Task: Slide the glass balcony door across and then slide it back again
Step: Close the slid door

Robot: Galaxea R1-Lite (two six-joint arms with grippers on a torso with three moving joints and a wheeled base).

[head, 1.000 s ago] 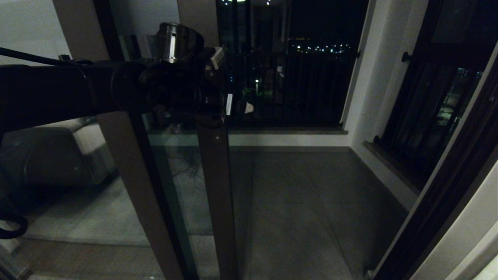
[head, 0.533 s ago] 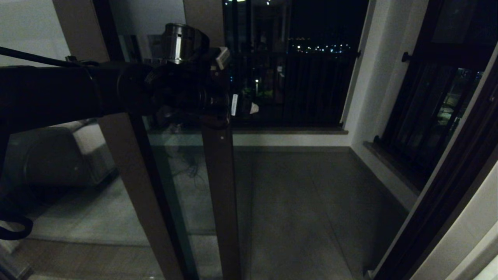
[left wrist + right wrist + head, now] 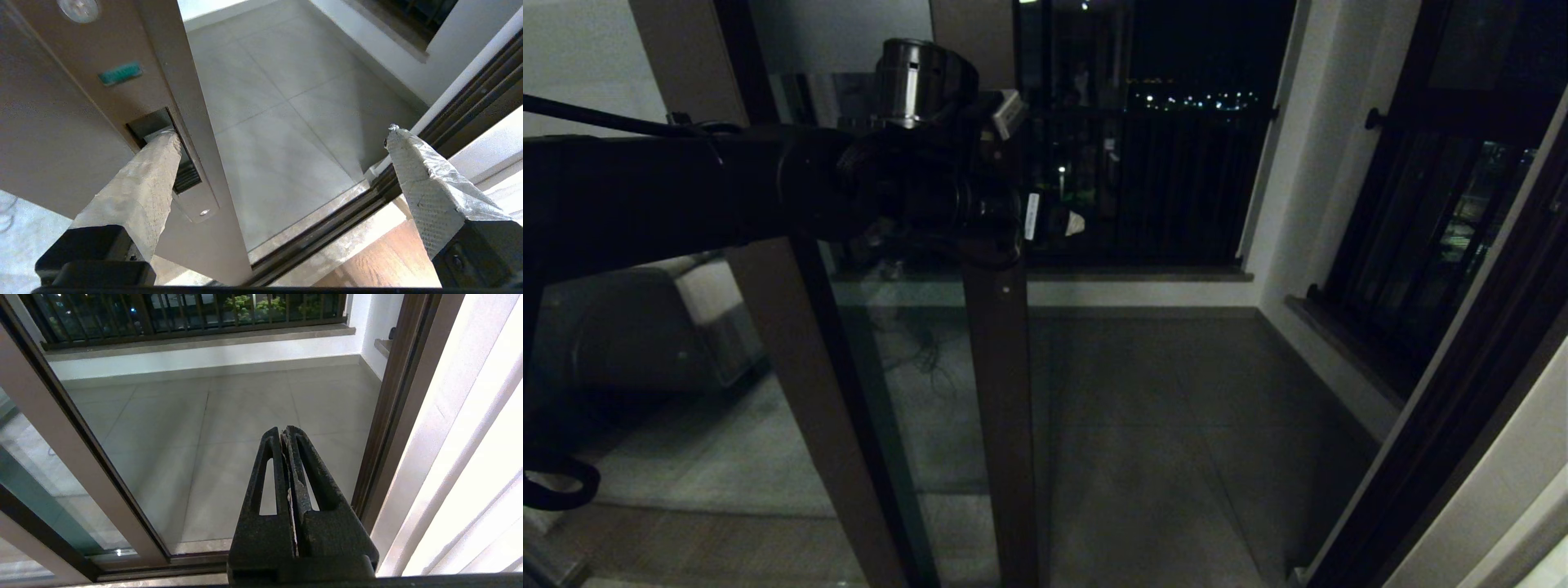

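The glass balcony door stands partly across the opening, its dark brown upright near the middle of the head view. My left gripper is at that upright at about chest height, open. In the left wrist view my left gripper is spread wide, one padded finger pushed into the recessed slot handle, the other finger free in the air over the opening. My right gripper hangs shut and empty, low before the opening, with the door upright off to its side.
A plain brown-framed glass panel stands in front of the door on the left. The dark door jamb bounds the opening on the right. Black-barred windows line the balcony. The floor track runs across the threshold.
The door's upright has slid steadily to the right, and my left arm and gripper have moved right with it. The opening to the balcony is narrower.
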